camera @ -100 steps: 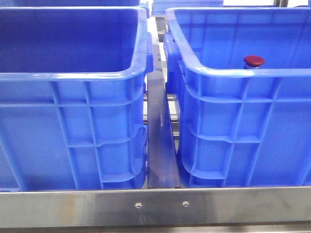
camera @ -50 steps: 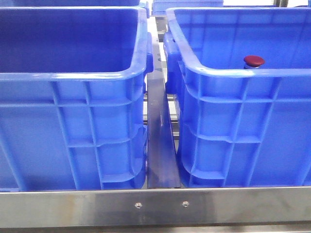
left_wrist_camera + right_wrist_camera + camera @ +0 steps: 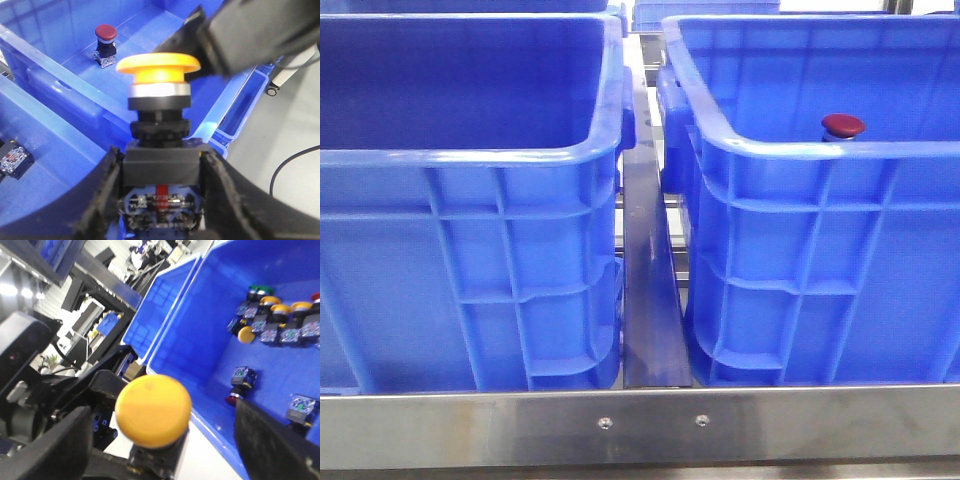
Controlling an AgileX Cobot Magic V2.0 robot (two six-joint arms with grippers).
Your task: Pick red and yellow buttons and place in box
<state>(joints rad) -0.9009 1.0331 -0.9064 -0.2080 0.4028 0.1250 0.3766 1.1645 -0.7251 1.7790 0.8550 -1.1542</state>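
1. Black left gripper [image 3: 161, 200] jaws are clamped on the square black base of a yellow-orange mushroom-cap push-button [image 3: 158, 70], held upright.
2. Right gripper [image 3: 160, 440]: jaws spread wide either side of a yellow button [image 3: 153, 410]; can't tell whether anything is gripped.
3. Dark red domed push-button [image 3: 105, 33] already sits on the floor of the bright blue ribbed plastic crate [image 3: 60, 80] below; the front camera shows it [image 3: 843, 125] in the right-hand crate [image 3: 820, 150].
4. Judgement: placing step. Carry the yellow one well inside the rim, lower near the floor, then release; dropping from height risks it bouncing or tipping.
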